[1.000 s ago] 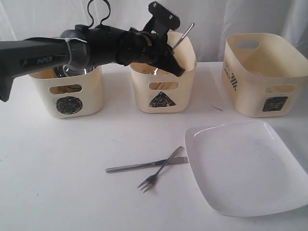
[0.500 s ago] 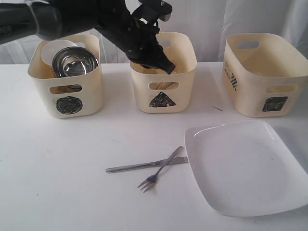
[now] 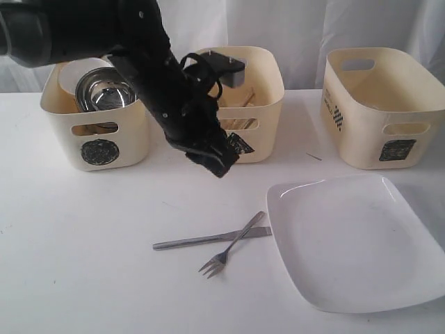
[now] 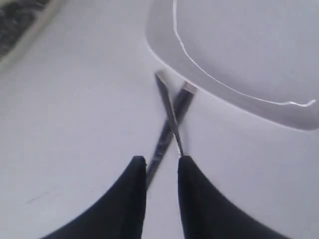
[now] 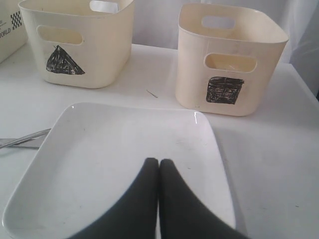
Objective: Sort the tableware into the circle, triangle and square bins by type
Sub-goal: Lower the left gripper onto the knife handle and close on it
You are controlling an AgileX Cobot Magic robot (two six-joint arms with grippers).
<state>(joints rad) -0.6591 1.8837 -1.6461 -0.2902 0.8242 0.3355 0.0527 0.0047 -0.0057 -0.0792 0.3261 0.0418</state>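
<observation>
While the left gripper (image 3: pixel 217 164) hangs over the table (image 3: pixel 83 271) in front of the triangle bin (image 3: pixel 270 83), its fingers (image 4: pixel 128 199) stand slightly parted and grasp nothing; its wrist view looks between them at the fork (image 3: pixel 218 259), which lies crossed over the knife (image 3: pixel 181 242), both just beside the plate (image 3: pixel 354 250); the right gripper (image 5: pixel 158 162) hovers over the plate, fingers pressed together and empty; a steel bowl (image 3: pixel 104 96) sits in the circle bin (image 3: pixel 97 136); chopsticks (image 3: pixel 245 99) show in the triangle bin; the square bin (image 3: pixel 368 118) stands behind the plate.
</observation>
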